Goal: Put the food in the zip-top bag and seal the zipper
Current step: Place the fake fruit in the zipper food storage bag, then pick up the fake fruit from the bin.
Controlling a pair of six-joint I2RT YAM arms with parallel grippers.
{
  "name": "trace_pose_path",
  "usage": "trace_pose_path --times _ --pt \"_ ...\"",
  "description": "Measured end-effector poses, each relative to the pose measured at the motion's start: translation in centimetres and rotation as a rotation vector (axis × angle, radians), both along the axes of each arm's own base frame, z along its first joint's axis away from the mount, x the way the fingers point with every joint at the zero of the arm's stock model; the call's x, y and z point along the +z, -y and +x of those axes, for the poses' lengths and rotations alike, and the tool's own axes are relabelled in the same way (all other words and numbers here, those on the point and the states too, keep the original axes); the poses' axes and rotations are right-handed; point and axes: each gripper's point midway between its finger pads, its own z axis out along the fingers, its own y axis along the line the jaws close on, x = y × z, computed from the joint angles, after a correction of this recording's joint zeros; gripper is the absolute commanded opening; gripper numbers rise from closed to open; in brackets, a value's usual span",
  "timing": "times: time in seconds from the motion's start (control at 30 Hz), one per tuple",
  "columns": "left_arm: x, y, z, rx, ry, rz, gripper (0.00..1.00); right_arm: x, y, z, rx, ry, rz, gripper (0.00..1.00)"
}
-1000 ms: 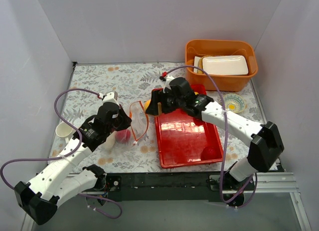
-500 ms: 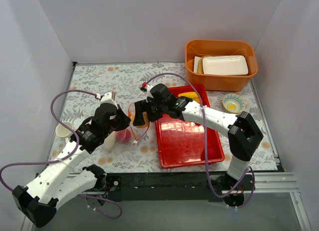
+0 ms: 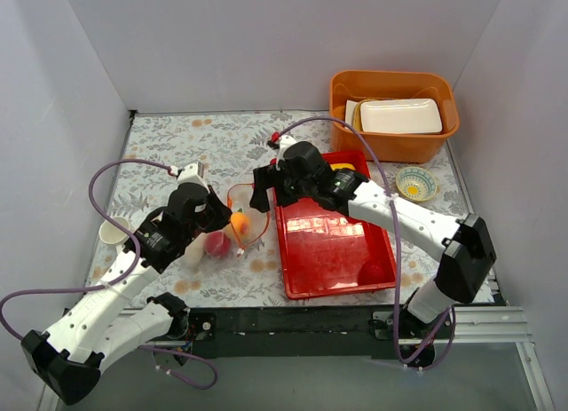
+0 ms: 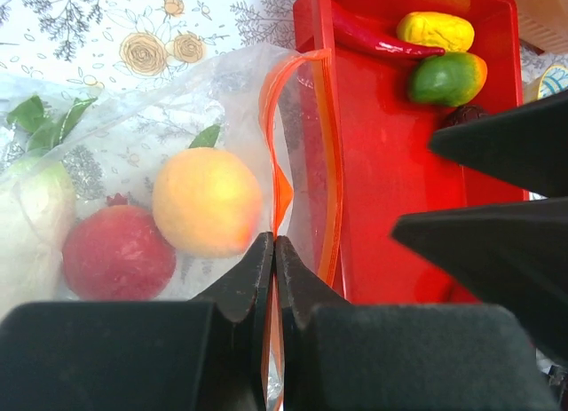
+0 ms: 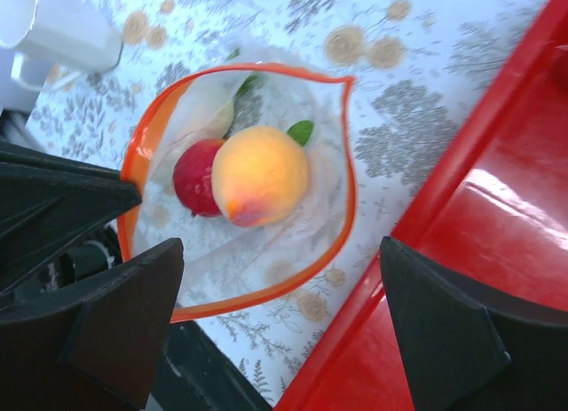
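The clear zip-top bag (image 3: 247, 217) lies left of the red tray (image 3: 333, 251) with its mouth held open. My left gripper (image 4: 274, 242) is shut on the left edge of its orange-red zipper (image 4: 330, 162). Inside lie an orange peach (image 4: 207, 201), a red fruit (image 4: 118, 251) and a white leafy vegetable (image 4: 31, 216). My right gripper (image 5: 282, 251) is open and empty above the bag's mouth, over the peach (image 5: 259, 176). In the tray's far end lie a red chili (image 4: 382, 45), a yellow piece (image 4: 435, 29), a green-orange fruit (image 4: 446, 77) and a dark purple piece (image 4: 461, 116).
An orange tub (image 3: 346, 105) holding a white foam tray (image 3: 401, 115) stands at the back right. A small patterned bowl (image 3: 417, 182) sits right of the red tray. A white cup (image 3: 114, 232) is at the left. Nothing lies in the tray's near right corner.
My right gripper moved from the tray to the bag's mouth with the orange peach, let it go into the bag, and drew back a little. The left gripper kept its hold.
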Motion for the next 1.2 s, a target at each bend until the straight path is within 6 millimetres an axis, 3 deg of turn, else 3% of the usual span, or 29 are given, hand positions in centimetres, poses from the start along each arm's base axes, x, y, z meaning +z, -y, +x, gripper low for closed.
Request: trace_pose_path --times 0.17,0.37,0.43,0.57,0.7,0.9,1.2 --pt "1.7 -0.8 0.3 0.043 0.033 0.005 0.00 0.2 4.6 1.4 -0.152 0.043 -0.057 0.98" --pt "5.7 -2.0 0.1 0.087 0.152 -0.054 0.00 -4.1 11.8 2.8 -0.335 -0.019 -0.186 0.98" --pt "5.5 -1.9 0.1 0.088 0.145 -0.053 0.00 -5.8 13.8 2.7 -0.377 -0.046 -0.238 0.98" --pt "3.1 -0.8 0.7 0.062 0.064 -0.023 0.00 -7.5 17.0 2.9 -0.451 -0.070 -0.337 0.98" --pt "0.8 -0.1 0.3 0.025 -0.002 -0.003 0.00 -8.0 19.1 4.0 -0.511 -0.056 -0.398 0.98" --pt "0.8 0.3 0.1 -0.004 -0.008 -0.014 0.00 -9.9 22.1 6.1 -0.567 -0.069 -0.508 0.98" --pt "0.8 1.0 -0.2 -0.040 -0.013 -0.027 0.00 -11.9 24.3 7.7 -0.566 -0.088 -0.595 0.97"
